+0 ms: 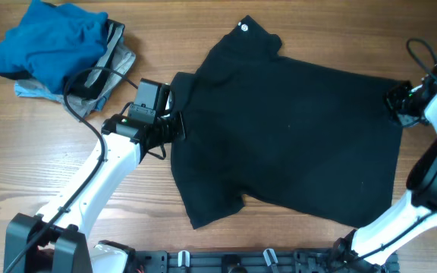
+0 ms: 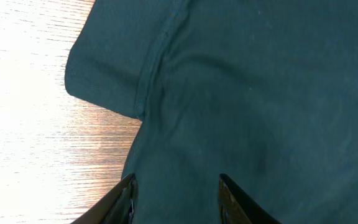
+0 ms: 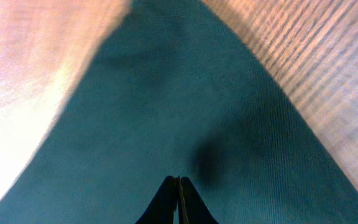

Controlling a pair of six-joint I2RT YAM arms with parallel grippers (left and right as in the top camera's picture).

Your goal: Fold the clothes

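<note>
The black T-shirt lies spread flat across the middle of the wooden table, with its small white label mark at the far edge. My left gripper is open at the shirt's left edge. In the left wrist view its jaws straddle the fabric just below the sleeve seam. My right gripper is at the shirt's far right corner. In the right wrist view its fingers are shut on the fabric, which narrows to a taut point.
A bright blue garment lies bunched on a grey garment at the far left corner. A black cable loops from the left arm near that pile. A dark rail runs along the front edge.
</note>
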